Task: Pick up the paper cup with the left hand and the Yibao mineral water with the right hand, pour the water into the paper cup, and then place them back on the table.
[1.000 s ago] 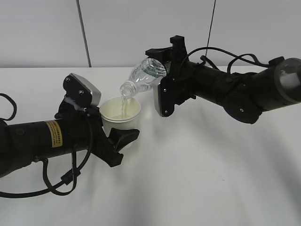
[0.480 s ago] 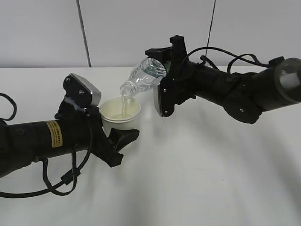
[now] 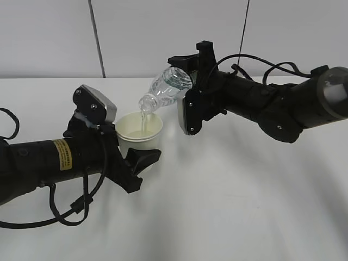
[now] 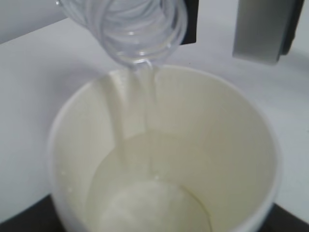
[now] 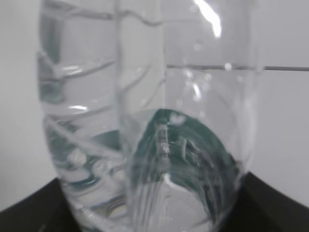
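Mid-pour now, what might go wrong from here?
The bottle mouth sits near the cup rim's far side, so a slight drift could send water onto the table. The cup is filling; it may overflow if the pour runs long. The left gripper squeezing the soft cup could buckle it.

a grey wall [image 3: 163,32] with a dark vertical seam [image 3: 97,38] behind.

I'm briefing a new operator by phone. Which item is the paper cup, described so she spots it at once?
Start at the white table, then the left hand with its yellow sticker. Its end effector holds the paper cup: short, white, open-topped, cream inside, catching water from the tilted Yibao mineral water.
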Controlling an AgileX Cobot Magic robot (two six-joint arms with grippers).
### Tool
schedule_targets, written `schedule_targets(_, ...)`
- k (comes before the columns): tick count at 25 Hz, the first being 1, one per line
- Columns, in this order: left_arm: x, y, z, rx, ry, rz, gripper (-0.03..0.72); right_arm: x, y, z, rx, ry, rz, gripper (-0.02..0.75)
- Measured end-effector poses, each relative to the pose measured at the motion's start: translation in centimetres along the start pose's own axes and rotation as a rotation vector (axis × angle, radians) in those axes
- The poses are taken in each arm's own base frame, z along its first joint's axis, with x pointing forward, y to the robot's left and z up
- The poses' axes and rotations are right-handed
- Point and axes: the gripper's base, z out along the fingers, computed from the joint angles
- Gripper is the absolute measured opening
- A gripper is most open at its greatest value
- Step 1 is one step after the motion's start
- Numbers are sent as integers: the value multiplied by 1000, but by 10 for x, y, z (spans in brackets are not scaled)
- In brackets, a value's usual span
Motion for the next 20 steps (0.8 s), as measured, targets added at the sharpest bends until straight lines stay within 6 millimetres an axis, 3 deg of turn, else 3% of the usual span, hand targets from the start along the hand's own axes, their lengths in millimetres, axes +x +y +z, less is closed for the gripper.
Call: schedule_targets(20, 0, 0, 0, -1, 1, -1, 430, 0, 0, 0, 0, 0, 50, 465)
